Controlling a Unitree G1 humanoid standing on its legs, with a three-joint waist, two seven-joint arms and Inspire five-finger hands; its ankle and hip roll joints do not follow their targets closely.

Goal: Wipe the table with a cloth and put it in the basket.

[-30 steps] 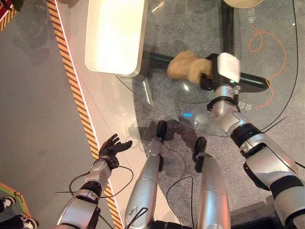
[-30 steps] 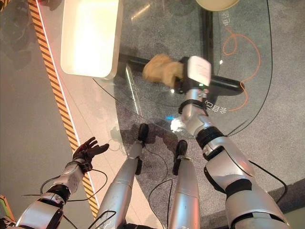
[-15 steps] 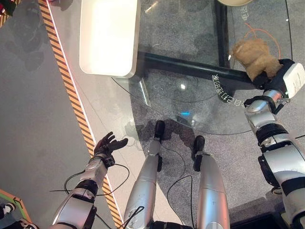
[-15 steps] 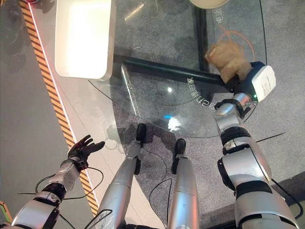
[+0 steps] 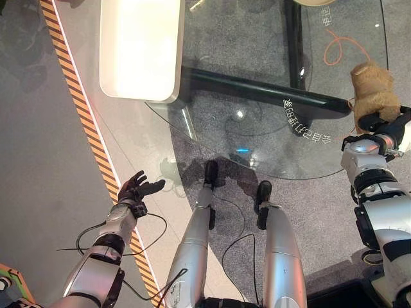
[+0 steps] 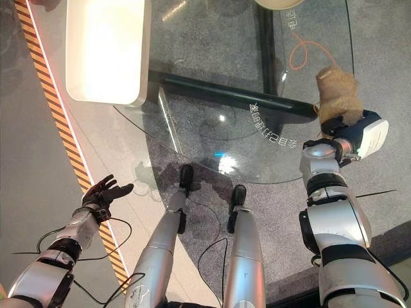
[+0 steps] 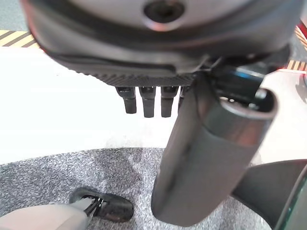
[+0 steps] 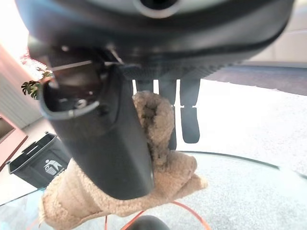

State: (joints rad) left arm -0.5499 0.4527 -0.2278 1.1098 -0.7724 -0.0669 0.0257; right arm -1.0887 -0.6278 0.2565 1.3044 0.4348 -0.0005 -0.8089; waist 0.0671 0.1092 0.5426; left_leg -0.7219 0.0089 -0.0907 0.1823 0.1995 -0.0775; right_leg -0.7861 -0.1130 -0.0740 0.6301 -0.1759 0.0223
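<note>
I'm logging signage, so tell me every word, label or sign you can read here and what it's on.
Table, front print: white characters, too blurred to read.
Table, far print: white characters, too small to read.
Bin: a white pictogram, no readable words.

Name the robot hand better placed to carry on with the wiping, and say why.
The right robot hand: it already pinches the tan cloth at the glass table's right edge. The left robot hand hangs open over the floor, apart from the table.
</note>
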